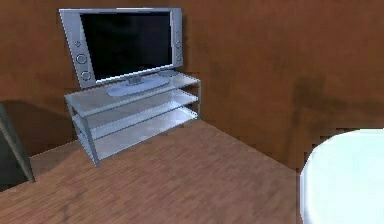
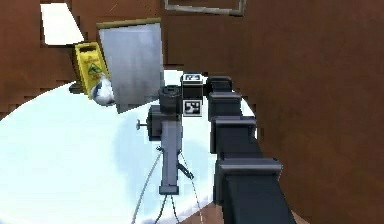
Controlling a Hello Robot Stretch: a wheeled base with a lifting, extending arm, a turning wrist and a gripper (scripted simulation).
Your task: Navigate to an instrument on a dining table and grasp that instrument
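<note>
Forward view: a white table (image 1: 345, 175) cuts into the lower right corner, showing only a curved, bare slice of its top. Beyond the table and to its left, a television (image 1: 125, 45) sits on a glass stand (image 1: 135, 115) against a brown wall.

Arm side view: the arm (image 2: 240, 150) reaches out over the same table (image 2: 60, 150), with the gripper (image 2: 165, 195) above the table's near half. Its far end is hard to make out, so whether it holds anything cannot be told, and neither can the set of its fingers. A cluster of things stands at the table's far edge: a yellow object (image 2: 90, 68), upright with a slight lean, a pale rounded lump (image 2: 103, 93) at its foot, a grey framed panel (image 2: 132, 62) just beside them and a lamp (image 2: 60, 22) behind. None can be named as the instrument with certainty, though the yellow object looks likeliest.

The cluster lies farther across the table than the gripper and off toward the view's left, with bare tabletop between them. The next move probably calls for more reach and a shift that way.
</note>
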